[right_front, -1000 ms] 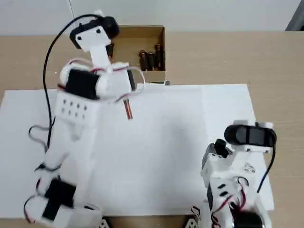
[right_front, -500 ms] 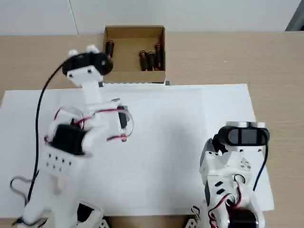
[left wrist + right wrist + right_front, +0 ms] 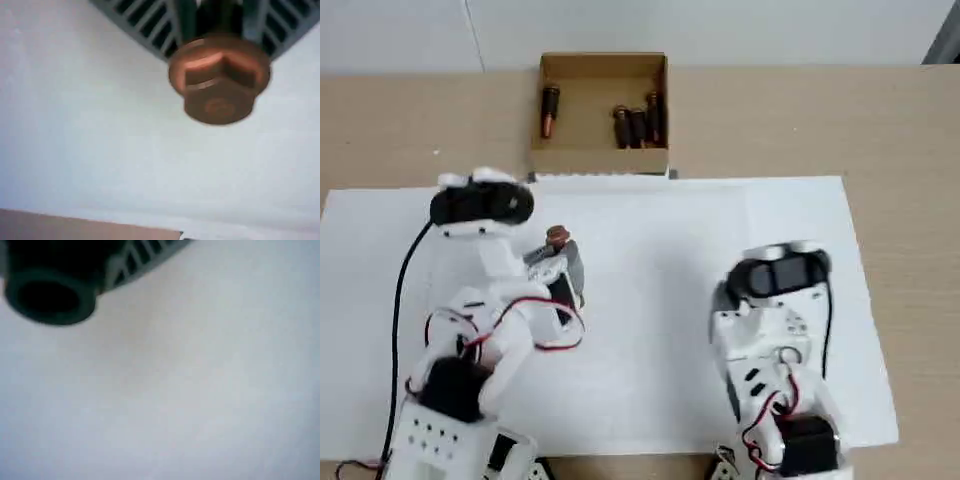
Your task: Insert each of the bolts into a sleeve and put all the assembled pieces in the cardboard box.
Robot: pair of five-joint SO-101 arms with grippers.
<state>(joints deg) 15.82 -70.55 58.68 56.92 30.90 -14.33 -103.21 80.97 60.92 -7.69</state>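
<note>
In the high view my left gripper (image 3: 562, 262) is over the left part of the white sheet (image 3: 670, 240), shut on a copper bolt (image 3: 557, 237) whose head points toward the box. The left wrist view has the hex head of the bolt (image 3: 220, 82) sticking out between the grey ribbed fingers (image 3: 135, 25). My right gripper (image 3: 65, 265) is shut on a black sleeve (image 3: 50, 297), its open end facing the camera above the sheet. The right arm (image 3: 775, 290) stands over the sheet's right part. The cardboard box (image 3: 603, 158) at the far edge holds several assembled pieces (image 3: 638, 122).
One assembled piece (image 3: 549, 108) lies apart at the box's left side. The white sheet covers most of the wooden table (image 3: 800, 120). A black cable (image 3: 400, 290) runs along the left arm.
My left arm has drawn back from the box to the sheet's left part, and the bolt now points toward the box. The right arm has shifted left and forward.
</note>
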